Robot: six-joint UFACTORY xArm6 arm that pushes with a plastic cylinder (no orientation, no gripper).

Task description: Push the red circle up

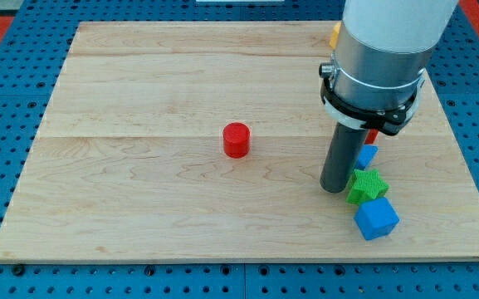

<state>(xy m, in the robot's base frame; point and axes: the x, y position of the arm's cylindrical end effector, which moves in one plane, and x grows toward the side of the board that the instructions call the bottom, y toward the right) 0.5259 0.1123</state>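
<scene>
The red circle (237, 139) is a short red cylinder standing near the middle of the wooden board (139, 100). My tip (334, 189) rests on the board well to the right of it and slightly lower in the view, apart from it. The tip stands just left of a green star-shaped block (367, 186), close to or touching it. The arm's grey and white body (384, 50) hides the board's upper right part.
A blue cube (376, 219) lies just below the green block. A smaller blue block (366, 155) and a sliver of a red block (373, 135) sit behind the rod. An orange-yellow block (335, 35) peeks out at the arm's left edge near the top.
</scene>
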